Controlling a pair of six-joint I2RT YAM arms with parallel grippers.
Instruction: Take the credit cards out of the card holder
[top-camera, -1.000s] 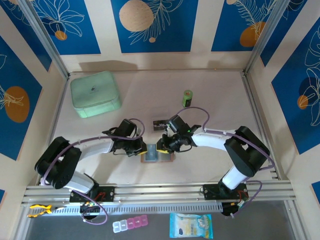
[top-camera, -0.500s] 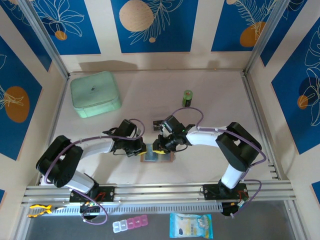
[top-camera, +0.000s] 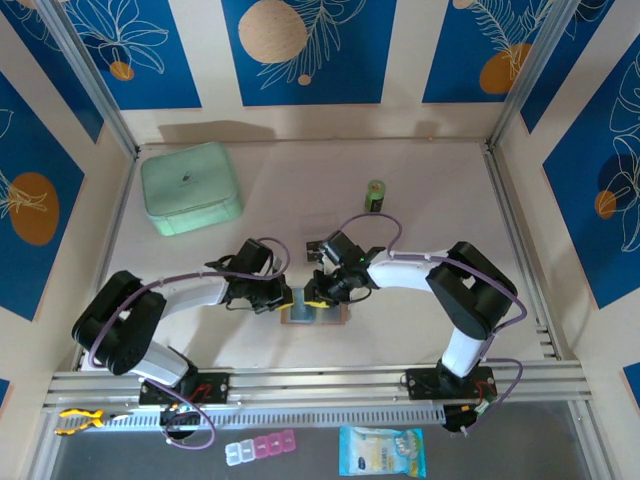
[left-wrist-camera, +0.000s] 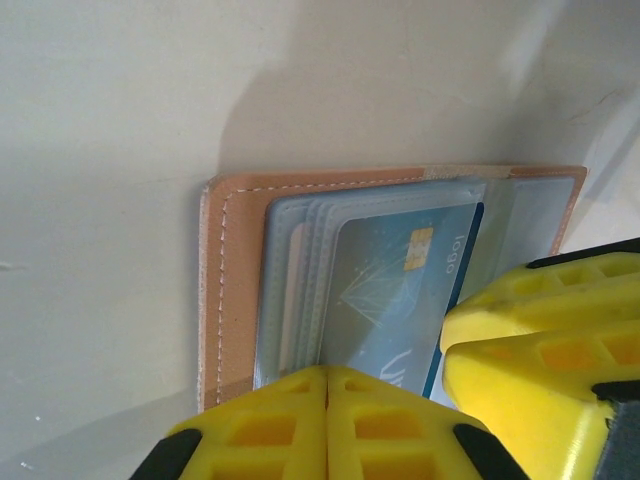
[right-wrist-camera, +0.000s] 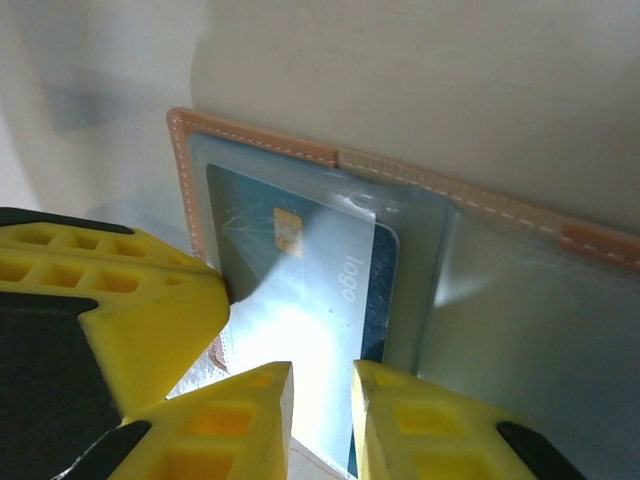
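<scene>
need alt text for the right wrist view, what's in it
An open tan card holder lies on a pale table, a blue credit card with a gold chip in its clear pocket. The right tool, yellow fingers narrowly apart, sits at the card's lower edge; the left tool overlaps the holder's left edge.

I see the card holder (left-wrist-camera: 232, 300) in pinkish-tan with pale stitching and grey-blue lining. Its top credit card (left-wrist-camera: 385, 290) is blue with white print and a gold chip. The left gripper (left-wrist-camera: 327, 372) and right gripper (right-wrist-camera: 322, 368) are yellow. The case (top-camera: 190, 187) is mint green, and the walls (top-camera: 300, 50) are blue with white leaf lines.
</scene>
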